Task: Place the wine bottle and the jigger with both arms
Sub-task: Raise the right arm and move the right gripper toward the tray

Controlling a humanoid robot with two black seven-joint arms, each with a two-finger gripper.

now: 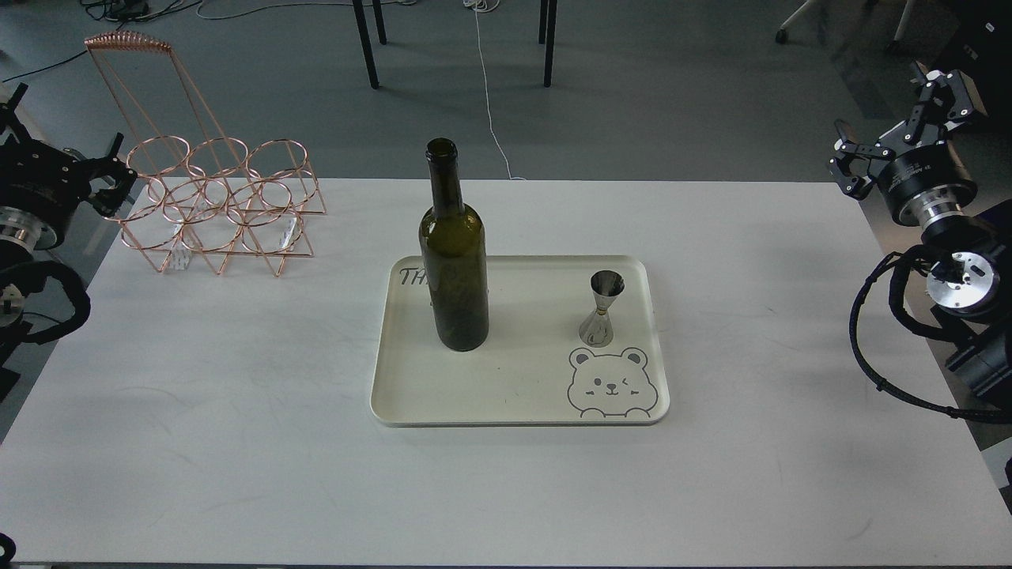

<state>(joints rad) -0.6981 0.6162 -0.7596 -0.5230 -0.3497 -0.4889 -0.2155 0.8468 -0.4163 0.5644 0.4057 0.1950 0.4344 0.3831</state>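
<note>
Nearest me, the cream tray [518,395] sits mid-table with its bear drawing at the front right corner. On it, the wine bottle [454,269] stands upright at the left, and the jigger [602,308] stands upright at the right, just behind the bear. Both are well apart from my arms. Farther out, my right gripper [897,130] hangs wide open and empty off the table's right edge. My left gripper [111,190] is by the copper wire rack [213,205]; whether it is open, I cannot tell.

Left gripper [118,186] hangs off the tabletop [237,442]'s left edge, fingers indistinct; right gripper [897,118] beyond its right edge, fingers spread.
</note>
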